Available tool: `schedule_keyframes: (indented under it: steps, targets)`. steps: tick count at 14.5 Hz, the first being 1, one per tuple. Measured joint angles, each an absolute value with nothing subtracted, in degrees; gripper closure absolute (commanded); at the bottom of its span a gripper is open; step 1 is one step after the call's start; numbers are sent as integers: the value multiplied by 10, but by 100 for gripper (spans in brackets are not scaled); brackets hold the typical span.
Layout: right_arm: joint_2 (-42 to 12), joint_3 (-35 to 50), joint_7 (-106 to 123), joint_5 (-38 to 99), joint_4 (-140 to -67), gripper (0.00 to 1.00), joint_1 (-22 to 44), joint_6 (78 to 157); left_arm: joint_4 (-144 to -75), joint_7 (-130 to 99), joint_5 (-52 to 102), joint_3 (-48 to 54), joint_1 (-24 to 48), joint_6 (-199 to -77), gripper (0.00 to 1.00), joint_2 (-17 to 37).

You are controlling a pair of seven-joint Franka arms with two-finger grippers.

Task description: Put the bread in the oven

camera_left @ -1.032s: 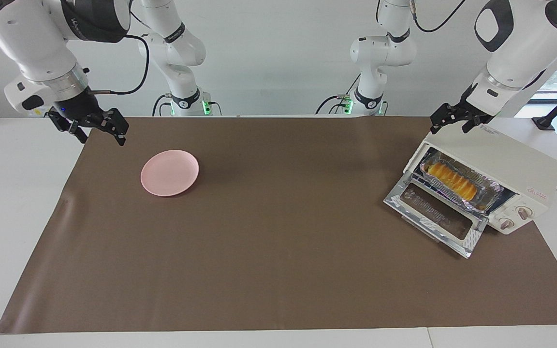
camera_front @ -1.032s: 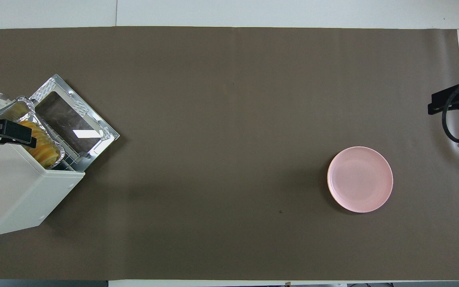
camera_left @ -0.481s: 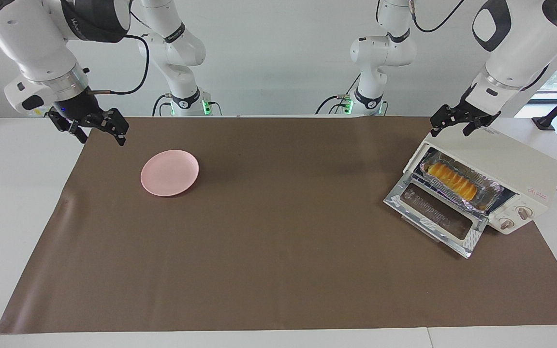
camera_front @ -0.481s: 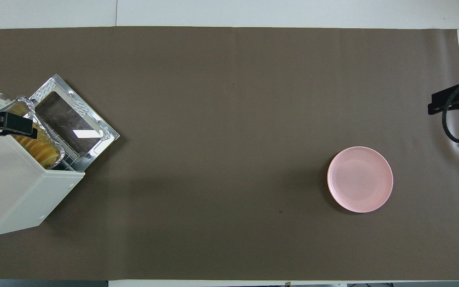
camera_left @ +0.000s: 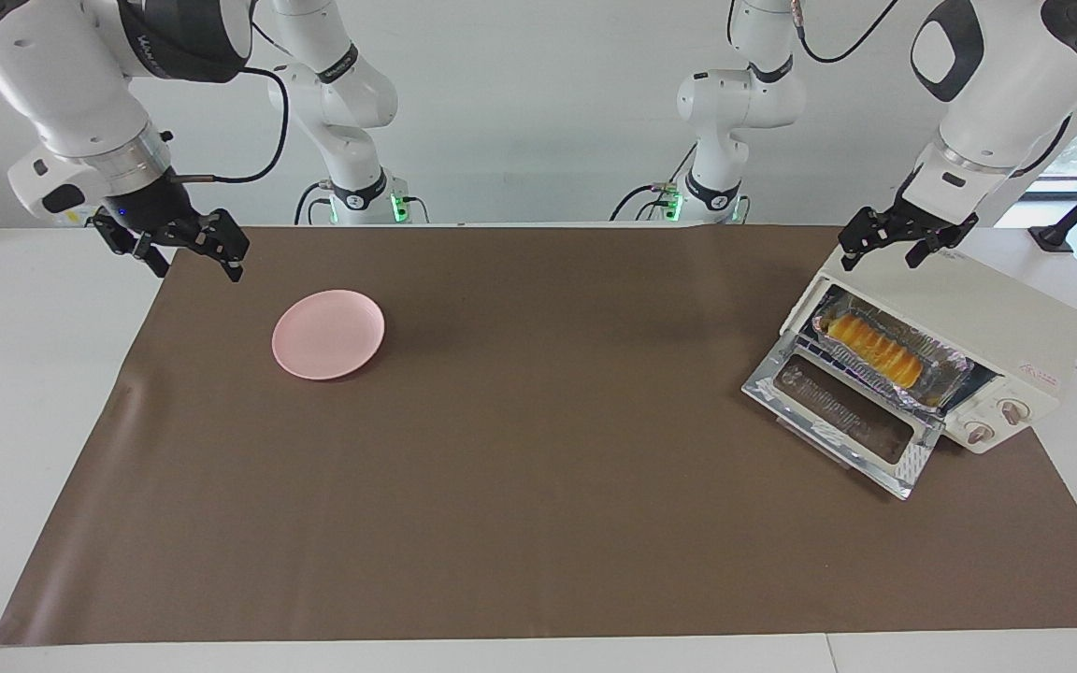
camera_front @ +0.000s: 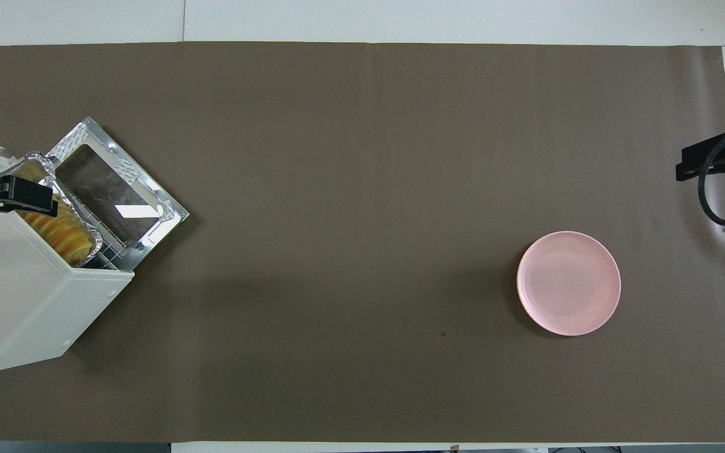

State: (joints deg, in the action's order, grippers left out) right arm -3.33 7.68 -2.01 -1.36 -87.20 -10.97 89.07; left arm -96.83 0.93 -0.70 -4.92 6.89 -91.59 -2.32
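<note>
The oven (camera_left: pixel 987 308) (camera_front: pixel 16 296) stands at the left arm's end of the table. Its glass door (camera_left: pixel 842 416) (camera_front: pixel 111 195) is dropped open. The bread (camera_left: pixel 875 349) (camera_front: pixel 63 234) lies in a silver foil tray (camera_left: pixel 954 369) on the rack in the oven's mouth. My left gripper (camera_left: pixel 882 254) hangs open and empty just above the oven's top. In the overhead view one of its fingers (camera_front: pixel 19 194) covers part of the bread. My right gripper (camera_left: pixel 199 266) (camera_front: pixel 715 160) waits open and empty over the mat's edge at the right arm's end.
A round pink plate (camera_left: pixel 328 334) (camera_front: pixel 569 283) sits empty on the brown mat (camera_left: pixel 538 467), toward the right arm's end. Two knobs (camera_left: pixel 997 421) face out beside the oven door. White tabletop borders the mat on all sides.
My left gripper has drifted a little over the oven's top across the width of the table, still open. The bread, the tray, the door and the right arm have not moved.
</note>
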Motion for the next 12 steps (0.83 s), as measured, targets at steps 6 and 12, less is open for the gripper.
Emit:
schedule_keyframes:
  steps: [6, 12]
  targets:
    - [-33, 77, -20, -14, -872, 0, -110, 891, -966, 9, -6, -49, 64, -915, 0, -23]
    - [-33, 77, -20, -14, -872, 0, -110, 891, -965, 9, -5, -49, 64, -915, 0, -23]
